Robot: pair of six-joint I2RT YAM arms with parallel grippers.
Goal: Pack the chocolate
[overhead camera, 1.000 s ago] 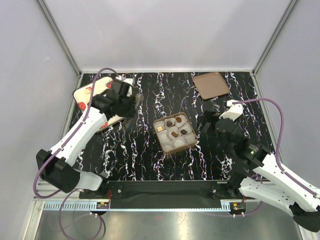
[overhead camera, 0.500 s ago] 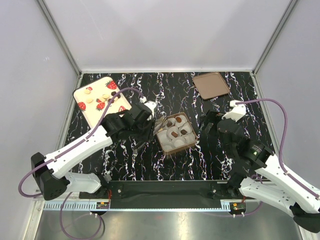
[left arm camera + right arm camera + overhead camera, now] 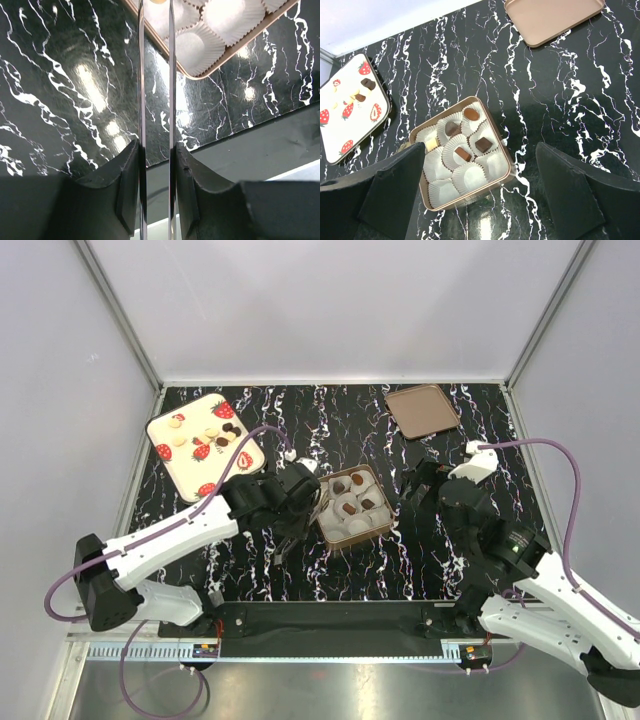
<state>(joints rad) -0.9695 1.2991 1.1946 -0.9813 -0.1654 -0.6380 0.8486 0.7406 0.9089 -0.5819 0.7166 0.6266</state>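
The chocolate box (image 3: 376, 526) sits mid-table, lined with white paper cups; several hold chocolates, such as a dark square (image 3: 483, 145), a brown piece (image 3: 462, 154) and a cream one (image 3: 432, 145). More chocolates, cream (image 3: 212, 432) and dark (image 3: 230, 427), lie on the strawberry-print tray (image 3: 190, 460). My left gripper (image 3: 300, 490) is at the box's left edge, shut on metal tweezers (image 3: 141, 75) that reach over the box's corner. A cream-tan bit (image 3: 159, 1) shows between the blade tips; I cannot tell if it is held. My right gripper (image 3: 485, 200) is open and empty, right of the box.
The box's brown lid (image 3: 422, 410) lies upside down at the back right, also in the right wrist view (image 3: 552, 17). The tray (image 3: 340, 120) is at the back left. Empty paper cups (image 3: 232, 15) fill the box's near side. White walls enclose the black marbled table.
My left arm has swung from the strawberry tray to the left edge of the box, bringing the tweezers over it. The right arm has barely moved.
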